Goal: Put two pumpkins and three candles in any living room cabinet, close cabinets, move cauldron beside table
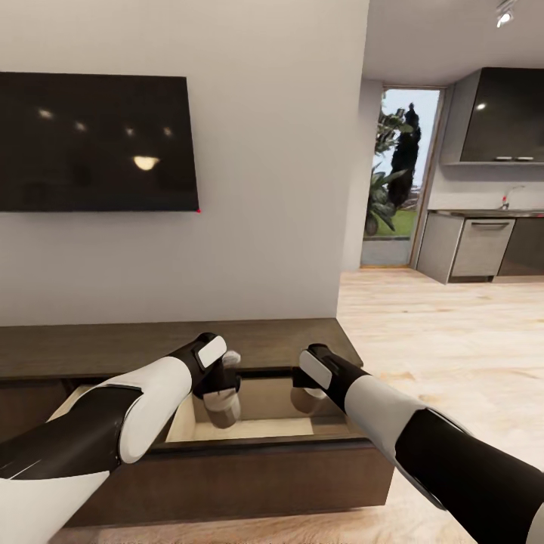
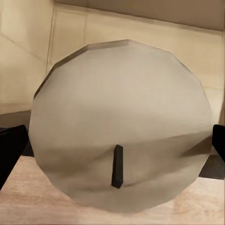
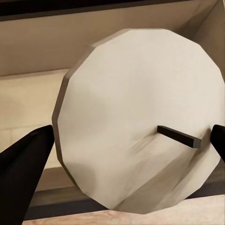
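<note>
At lower centre of the head view, the left gripper (image 1: 224, 399) and the right gripper (image 1: 305, 393) each pinch a stubby tan-beige candle (image 2: 122, 126) (image 3: 140, 117) over the open drawer (image 1: 249, 431) of the low dark-brown wood cabinet (image 1: 91, 347).

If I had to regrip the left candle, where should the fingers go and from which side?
Grip the left candle across its round side wall, coming from the wick end, as the left gripper does now: its fingers straddle the widest part. The flat top with its thin wick offers nothing to pinch, while the curved sides give opposed contact. It hangs over the open drawer.
</note>
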Motion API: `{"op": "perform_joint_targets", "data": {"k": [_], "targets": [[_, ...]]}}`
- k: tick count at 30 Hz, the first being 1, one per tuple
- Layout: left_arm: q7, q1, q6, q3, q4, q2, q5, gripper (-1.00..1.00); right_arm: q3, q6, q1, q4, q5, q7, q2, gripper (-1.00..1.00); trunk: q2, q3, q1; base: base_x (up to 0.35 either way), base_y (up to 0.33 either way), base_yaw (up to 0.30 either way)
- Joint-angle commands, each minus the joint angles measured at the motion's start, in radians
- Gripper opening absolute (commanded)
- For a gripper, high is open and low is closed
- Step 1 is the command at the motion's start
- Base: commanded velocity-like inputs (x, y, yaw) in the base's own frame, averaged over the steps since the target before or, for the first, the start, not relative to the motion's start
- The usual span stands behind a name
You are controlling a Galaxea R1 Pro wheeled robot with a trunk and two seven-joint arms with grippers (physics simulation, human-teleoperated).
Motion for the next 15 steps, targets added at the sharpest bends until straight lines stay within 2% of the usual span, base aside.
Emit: {"op": "perform_joint_targets", "data": {"k": [1,5,9,15], "targets": [[0.01,0.0,-0.002,0.001,-0.002,0.0,0.012,-1.0,0.005,0.003,-0.001,-0.001,-0.006,-0.006,0.0,-1.0,-0.001,-0.001,0.0,0.0,0.0,0.0],[0.01,0.0,-0.028,0.001,-0.002,0.0,0.012,-1.0,0.005,0.004,0.001,-0.001,-0.007,-0.006,0.0,-1.0,-0.001,-0.001,0.0,0.0,0.0,0.0],[0.009,0.0,-0.08,0.001,-0.002,0.0,0.013,-1.0,0.005,0.006,0.001,0.0,-0.007,-0.005,0.0,-1.0,-0.001,-0.001,0.0,0.0,0.0,0.0],[0.01,0.0,-0.097,0.001,-0.002,0.0,0.014,-1.0,0.005,0.006,0.002,-0.001,-0.007,-0.006,0.0,-1.0,-0.001,-0.001,0.0,0.036,0.0,0.0]]}}
